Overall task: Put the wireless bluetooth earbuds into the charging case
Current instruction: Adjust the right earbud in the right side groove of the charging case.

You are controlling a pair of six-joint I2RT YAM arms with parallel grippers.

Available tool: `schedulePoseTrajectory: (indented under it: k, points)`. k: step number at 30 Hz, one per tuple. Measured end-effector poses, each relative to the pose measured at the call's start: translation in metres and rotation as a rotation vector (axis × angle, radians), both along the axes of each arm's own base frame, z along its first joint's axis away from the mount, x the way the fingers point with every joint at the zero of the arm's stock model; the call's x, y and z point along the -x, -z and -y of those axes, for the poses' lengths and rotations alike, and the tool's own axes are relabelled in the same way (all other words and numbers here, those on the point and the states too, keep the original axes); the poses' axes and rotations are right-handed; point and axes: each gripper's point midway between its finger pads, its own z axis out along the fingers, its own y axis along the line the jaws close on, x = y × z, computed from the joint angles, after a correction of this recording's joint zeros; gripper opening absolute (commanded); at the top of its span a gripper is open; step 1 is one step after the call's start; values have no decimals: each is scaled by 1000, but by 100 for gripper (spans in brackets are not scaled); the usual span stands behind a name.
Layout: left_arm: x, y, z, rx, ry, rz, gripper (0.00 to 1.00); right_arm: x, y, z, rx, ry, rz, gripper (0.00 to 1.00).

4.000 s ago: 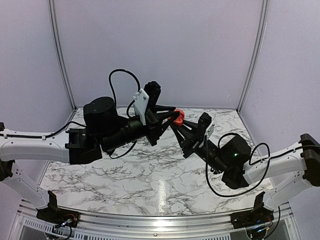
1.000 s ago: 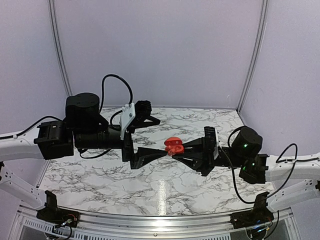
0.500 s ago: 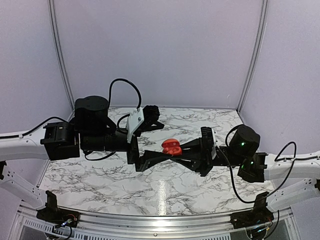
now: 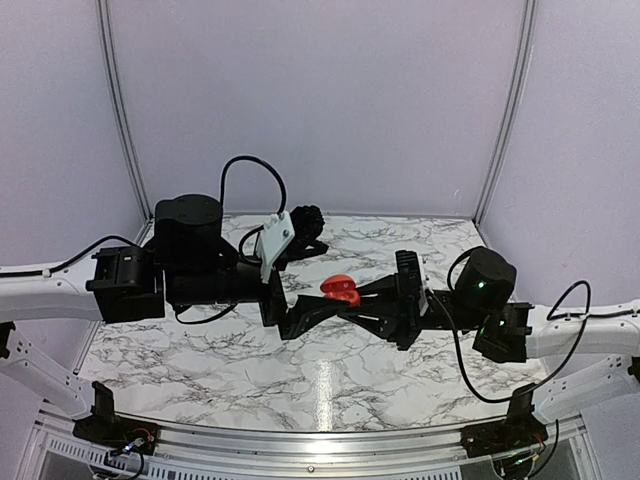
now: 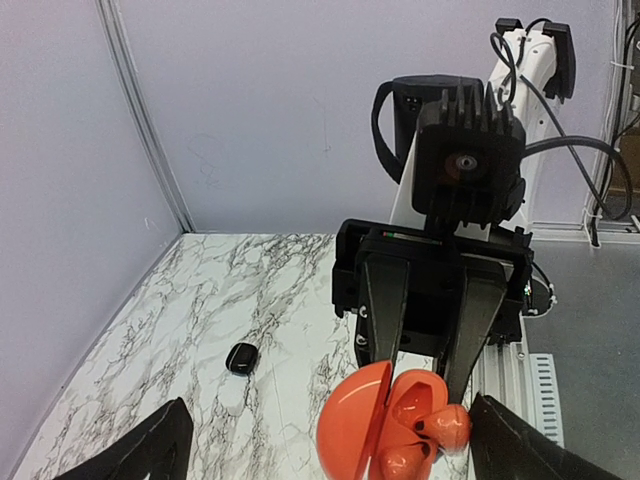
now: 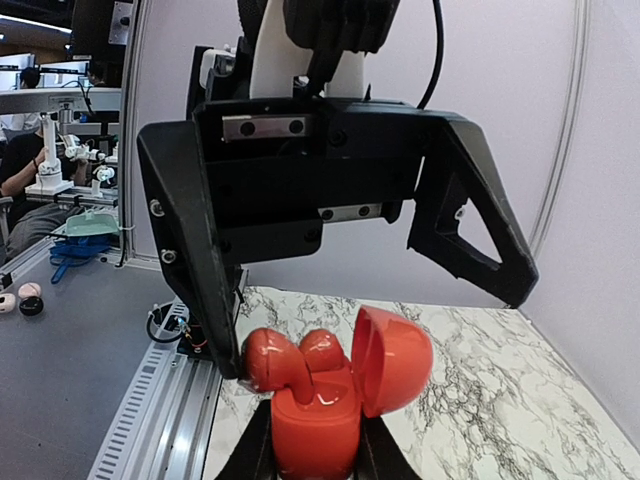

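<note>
**Operator:** Which step does the rig show?

**Technician:** Seating. The right gripper (image 4: 352, 298) is clamped on the base of the round red plastic charging case (image 6: 318, 425). It holds the case above the white marble table (image 4: 250, 350) with the lid hinged open. Two red bud-shaped earbuds (image 6: 272, 360) sit in the wells, and one appears only partly down.

**Operator:** And the left gripper (image 4: 328, 273)?

**Technician:** Its jaws stand wide apart. One fingertip (image 6: 222, 345) touches the raised earbud.

**Operator:** What does the next move call for?

**Technician:** Probably a short, straight press by that fingertip with the case held steady, then lid closure.
</note>
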Motion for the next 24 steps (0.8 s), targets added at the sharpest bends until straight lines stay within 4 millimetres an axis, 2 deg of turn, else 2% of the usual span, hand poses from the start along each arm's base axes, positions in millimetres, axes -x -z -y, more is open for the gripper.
schedulePoseTrajectory:
  k: [18,24]
  points:
    - [-11,-13,4,68,-75,5,99,-5,-5,-6,1,18,-4,0]
    - [-19,-8,5,59,-113,10,99,0,-2,-7,13,3,-11,0]
